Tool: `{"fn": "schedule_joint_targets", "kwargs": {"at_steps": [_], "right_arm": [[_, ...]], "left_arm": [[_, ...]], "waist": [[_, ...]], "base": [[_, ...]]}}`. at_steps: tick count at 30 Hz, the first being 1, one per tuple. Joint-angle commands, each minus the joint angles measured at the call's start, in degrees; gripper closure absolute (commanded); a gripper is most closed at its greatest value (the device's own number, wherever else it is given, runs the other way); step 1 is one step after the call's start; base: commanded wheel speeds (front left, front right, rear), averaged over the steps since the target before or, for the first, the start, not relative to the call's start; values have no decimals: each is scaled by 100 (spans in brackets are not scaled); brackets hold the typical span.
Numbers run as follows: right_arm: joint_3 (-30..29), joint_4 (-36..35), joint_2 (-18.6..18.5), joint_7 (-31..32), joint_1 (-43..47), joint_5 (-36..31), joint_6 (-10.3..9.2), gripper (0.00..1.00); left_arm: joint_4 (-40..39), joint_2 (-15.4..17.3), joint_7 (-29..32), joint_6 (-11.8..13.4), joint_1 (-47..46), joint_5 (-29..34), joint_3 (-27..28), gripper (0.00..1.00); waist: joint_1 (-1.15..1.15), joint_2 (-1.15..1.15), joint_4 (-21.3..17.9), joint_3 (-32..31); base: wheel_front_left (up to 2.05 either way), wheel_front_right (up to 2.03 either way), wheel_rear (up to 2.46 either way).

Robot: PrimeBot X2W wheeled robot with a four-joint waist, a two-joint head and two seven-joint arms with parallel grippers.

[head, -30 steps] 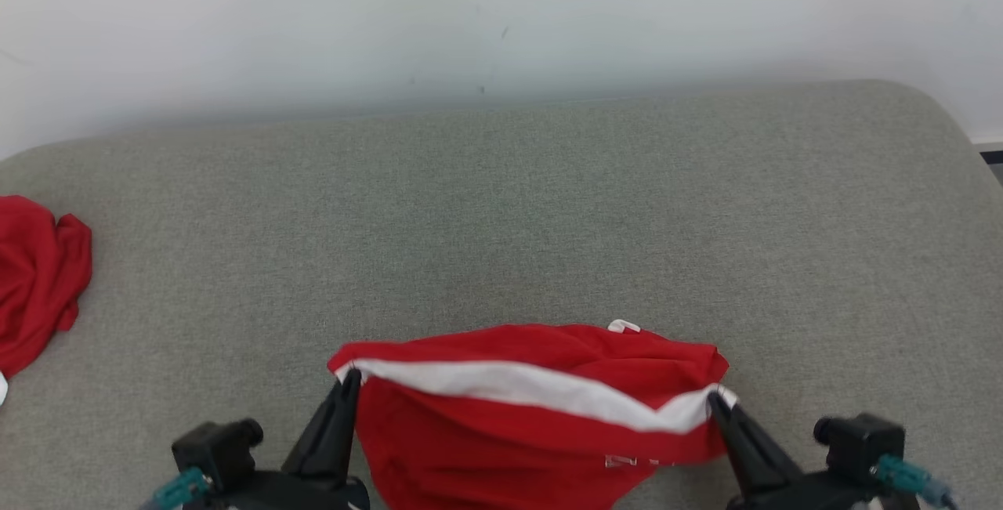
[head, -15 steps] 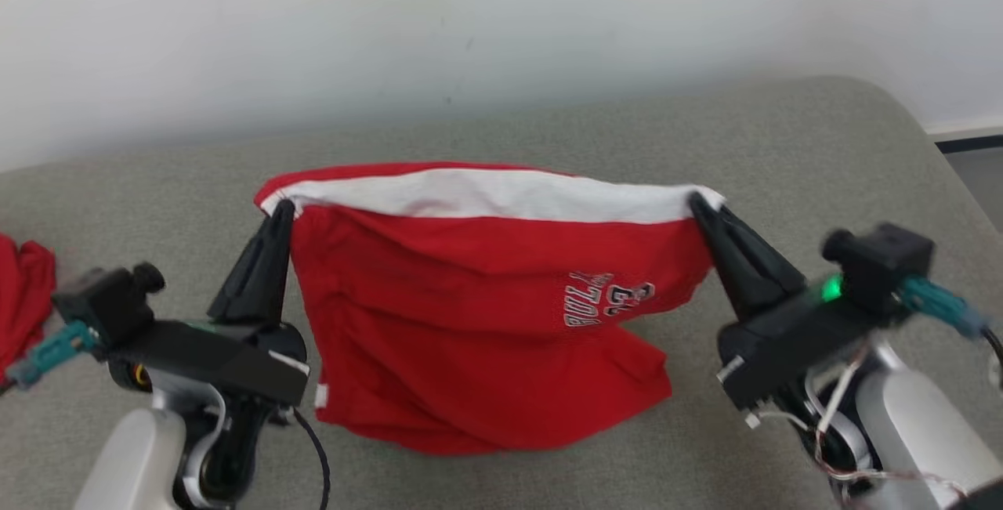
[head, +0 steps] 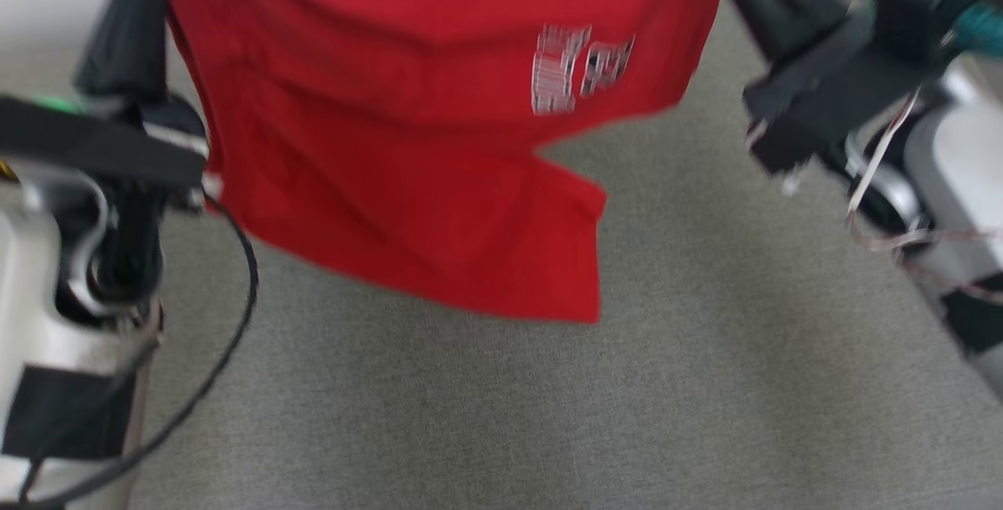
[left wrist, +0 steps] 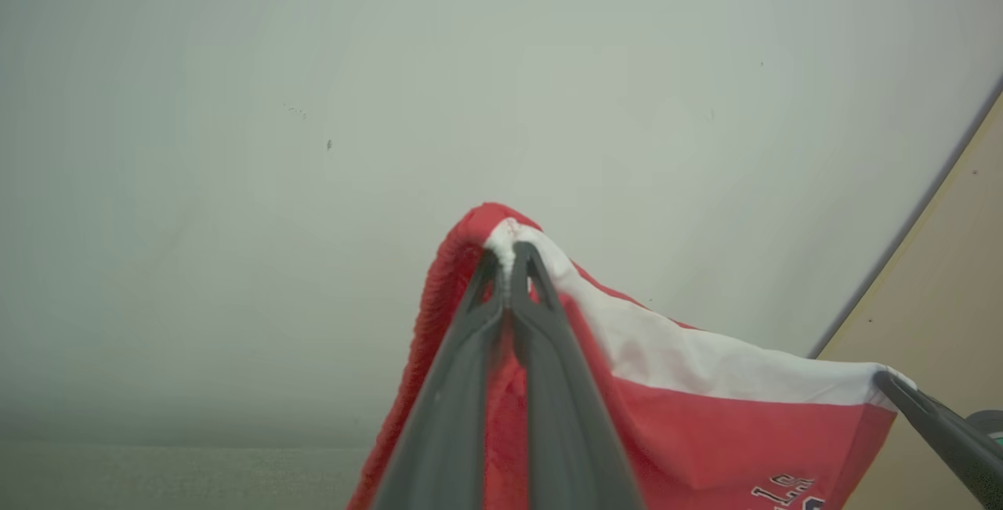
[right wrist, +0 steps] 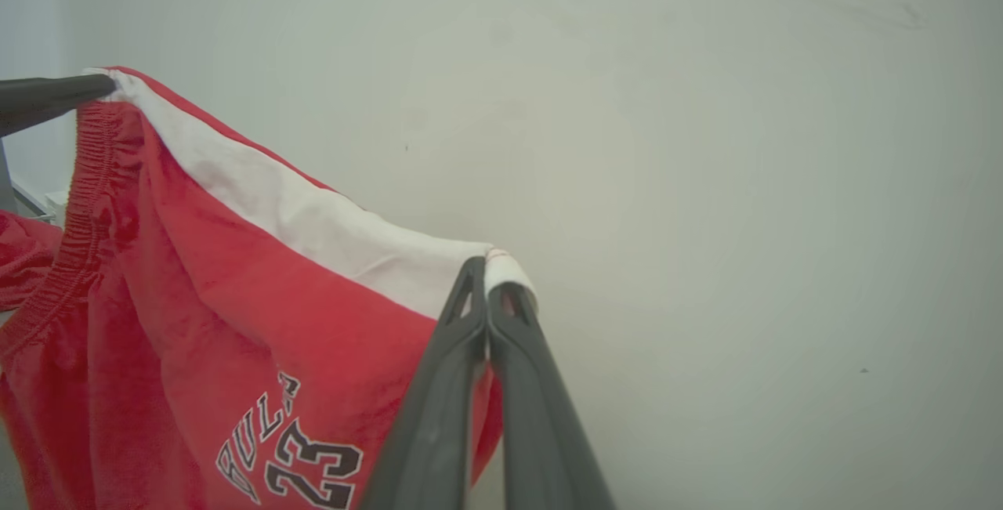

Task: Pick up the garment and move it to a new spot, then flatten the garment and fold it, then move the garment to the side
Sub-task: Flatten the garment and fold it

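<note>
Two ends of the red fabric shorts with a white band along the top edge and a printed number (head: 392, 142) are pinched, one by each gripper. The left gripper (left wrist: 509, 255) is closed on the left end of the white band and the right gripper (right wrist: 487, 269) is closed on the right end, so the band is stretched almost straight between them. The shorts are hanging in the air above the grey woven cushion surface (head: 705, 353). Their lower hem seems not to touch it, although the head view is blurred and this cannot be told for sure.

The cloth is judged to be light, soft and without any stiffness: it sags in folds under the band, and one lower corner hangs lower than the rest. Little force should be needed to carry it, but it could slip out where only a thin edge is pinched. The band looks thicker than the rest, so its two ends are judged the best places to hold. For flattening, the ends should be held well apart and level, and the hem let down on the surface first
</note>
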Motion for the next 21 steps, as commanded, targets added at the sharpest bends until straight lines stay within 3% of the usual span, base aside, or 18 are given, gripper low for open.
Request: {"fn": "schedule_joint_targets", "kwargs": {"at_steps": [1, 6, 11, 16, 21], "right_arm": [[48, 139, 7, -136, -308, -13, 4, 100], [47, 753, 154, -586, -1371, -215, 4, 100], [-299, 1235, 359, -1124, -2101, -606, 4, 100], [-1080, 1641, 735, -1542, -2645, -1198, 4, 100], [-1837, 1422, 940, -1626, -2821, -2015, -3, 100]], "left_arm": [[17, -35, -54, 49, -308, 18, 35, 100], [217, -18, -242, 161, -1382, 245, 111, 100], [300, 118, -694, 50, -2185, 710, 0, 100], [342, 169, -1323, -40, -2980, 1123, -43, 100], [69, 26, -1606, -105, -3434, 1246, 308, 100]], "waist": [[-1, -1, -30, 746], [-1, -1, -62, 1292], [-1, -1, -105, 1547], [-1, -1, -106, 1706], [-1, -1, -119, 1845]], "base": [[0, 0, 0], [0, 0, 0], [0, 0, 0], [0, 0, 0], [0, 0, 0]]}}
